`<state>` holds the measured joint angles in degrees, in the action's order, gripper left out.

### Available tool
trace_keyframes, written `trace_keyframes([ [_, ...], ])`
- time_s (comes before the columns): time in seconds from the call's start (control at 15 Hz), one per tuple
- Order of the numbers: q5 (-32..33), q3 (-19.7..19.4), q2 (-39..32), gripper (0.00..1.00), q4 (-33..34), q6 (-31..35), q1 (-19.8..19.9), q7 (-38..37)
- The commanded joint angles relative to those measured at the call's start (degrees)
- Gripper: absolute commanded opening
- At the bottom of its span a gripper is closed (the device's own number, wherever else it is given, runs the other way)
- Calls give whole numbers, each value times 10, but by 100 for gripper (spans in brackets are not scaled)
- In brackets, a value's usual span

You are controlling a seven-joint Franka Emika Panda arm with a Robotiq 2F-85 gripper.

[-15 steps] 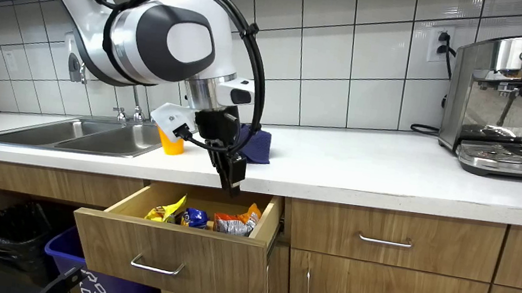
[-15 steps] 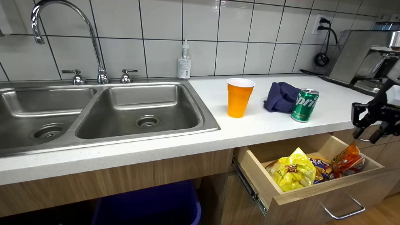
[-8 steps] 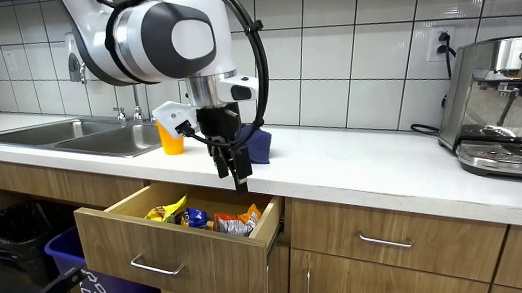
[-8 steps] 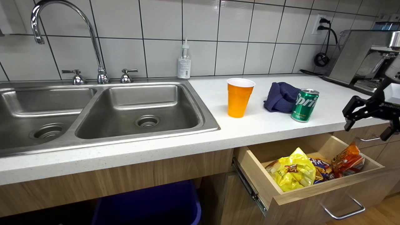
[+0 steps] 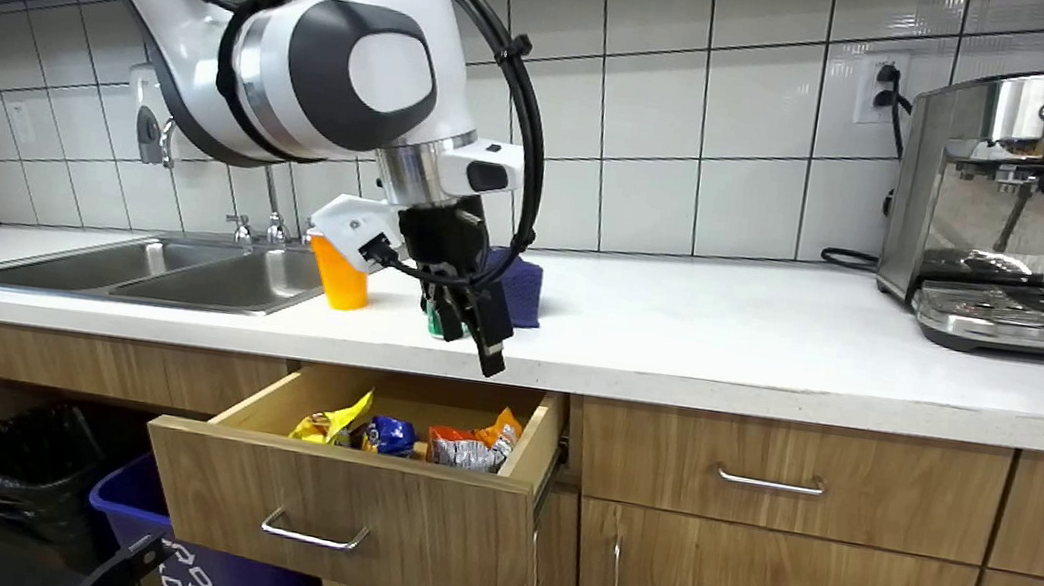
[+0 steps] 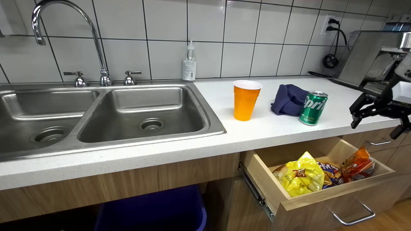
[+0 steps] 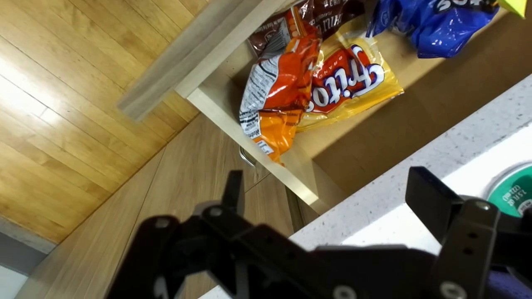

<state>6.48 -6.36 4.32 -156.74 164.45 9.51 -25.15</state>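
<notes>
Hand (image 7: 330,191) spread wide above pulled-out drawer (image 5: 353,503)

Jaws set far apart, nothing gripped. Hand held in the air over the drawer's end, by the front edge of the tabletop (image 5: 728,340). The drawer's side wall and the tabletop edge are seen between the fingertips in the wrist view.

Below the hand and apart from it, an orange-red snack bag (image 7: 286,91) is propped in the drawer corner formed by front panel and side wall; the rim of the side wall is overlapped by its tip in the wrist view. A Fritos bag (image 7: 345,85) and a brown bag (image 7: 334,16) printed with "CHILI" are partly covered by it. Further along, a blue snack bag (image 7: 440,31) is seen, then a yellow snack bag (image 6: 303,175) at the sink-side end.

On the tabletop, a green Sprite can (image 6: 313,108) is placed near the edge, just beside a dark blue cloth (image 6: 290,99); contact cannot be told. An orange cup (image 6: 246,101) is stood between cloth and sink (image 6: 213,124). A faucet (image 6: 105,78) and a clear pump bottle (image 6: 189,67) are set at the sink's back. An espresso machine (image 5: 1019,197) is shown in both exterior views. A blue recycling bin (image 5: 242,584) and a black-lined trash bin (image 5: 22,489) are kept under the tabletop.
</notes>
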Motion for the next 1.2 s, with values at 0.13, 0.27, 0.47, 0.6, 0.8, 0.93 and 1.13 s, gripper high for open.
trace_keyframes([
  [0.13, 1, 9, -6, 100, -3, 12, 4, -11],
  [0.27, 5, 9, -11, 100, -9, 13, 3, -10],
  [0.47, -2, 7, -24, 100, -15, 19, -2, -3],
  [0.6, -11, 6, -35, 100, -17, 29, -8, 5],
  [0.8, -22, 5, -54, 100, -23, 49, -19, 22],
  [0.93, -30, 4, -71, 100, -23, 65, -26, 30],
  [1.13, -55, 4, -94, 100, -19, 85, -38, 46],
])
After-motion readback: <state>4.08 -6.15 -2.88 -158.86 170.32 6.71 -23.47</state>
